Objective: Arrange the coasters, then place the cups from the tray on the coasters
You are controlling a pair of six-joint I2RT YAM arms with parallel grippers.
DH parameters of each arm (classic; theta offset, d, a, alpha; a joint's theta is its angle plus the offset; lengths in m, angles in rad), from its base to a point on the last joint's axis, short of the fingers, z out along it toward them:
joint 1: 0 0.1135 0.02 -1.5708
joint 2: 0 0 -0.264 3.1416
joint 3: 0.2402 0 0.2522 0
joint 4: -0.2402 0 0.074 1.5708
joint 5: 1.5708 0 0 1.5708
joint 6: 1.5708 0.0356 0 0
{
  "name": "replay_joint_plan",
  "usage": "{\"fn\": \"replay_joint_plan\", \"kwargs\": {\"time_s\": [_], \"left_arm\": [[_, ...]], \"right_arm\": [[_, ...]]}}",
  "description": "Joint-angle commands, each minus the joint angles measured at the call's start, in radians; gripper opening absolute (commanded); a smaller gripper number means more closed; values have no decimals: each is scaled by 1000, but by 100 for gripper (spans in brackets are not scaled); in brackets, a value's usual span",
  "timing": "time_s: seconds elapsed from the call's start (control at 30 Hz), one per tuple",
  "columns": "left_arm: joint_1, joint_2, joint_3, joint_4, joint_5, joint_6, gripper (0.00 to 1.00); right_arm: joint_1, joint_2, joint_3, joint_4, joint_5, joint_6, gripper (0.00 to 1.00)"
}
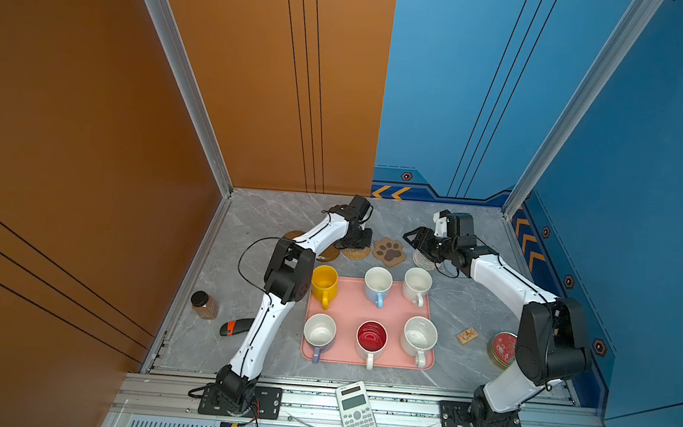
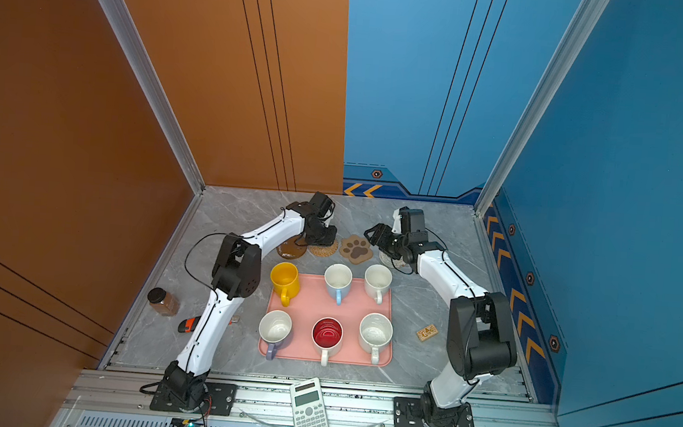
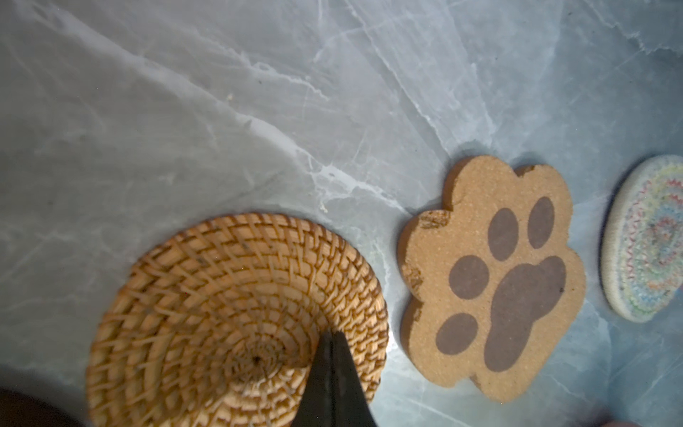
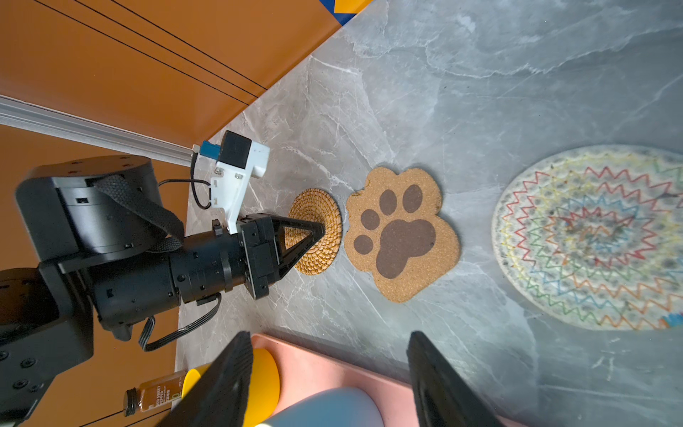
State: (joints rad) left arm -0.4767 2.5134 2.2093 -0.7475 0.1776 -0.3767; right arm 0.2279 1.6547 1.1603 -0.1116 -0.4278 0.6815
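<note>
Tan woven coaster (image 3: 236,307): flat on table (image 3: 184,111), beneath left pincer (image 3: 330,338), jaws together, tip resting near its centre. Paw coaster (image 3: 495,277): just beside that tip. White woven coaster (image 4: 591,236): near right pincer (image 4: 330,334), jaws apart, empty. Cups (image 1: 372,336): six, on pink tray (image 1: 349,307).

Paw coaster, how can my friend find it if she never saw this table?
Find the pink tray of cups. Beyond its far edge, the paw coaster lies in a row between the tan woven coaster and the white coaster. It alone is paw-shaped, with dark toe prints; its neighbours are round.
</note>
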Motion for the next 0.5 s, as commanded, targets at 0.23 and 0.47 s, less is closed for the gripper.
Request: {"fn": "replay_joint_plan", "kwargs": {"time_s": [0.23, 0.47], "left_arm": [[-29, 16, -77, -119, 4, 33, 2], [-36, 6, -89, -121, 0, 32, 2]], "right_arm": [[-3, -24, -28, 42, -26, 16, 65], [-6, -23, -35, 52, -33, 19, 65]]}}
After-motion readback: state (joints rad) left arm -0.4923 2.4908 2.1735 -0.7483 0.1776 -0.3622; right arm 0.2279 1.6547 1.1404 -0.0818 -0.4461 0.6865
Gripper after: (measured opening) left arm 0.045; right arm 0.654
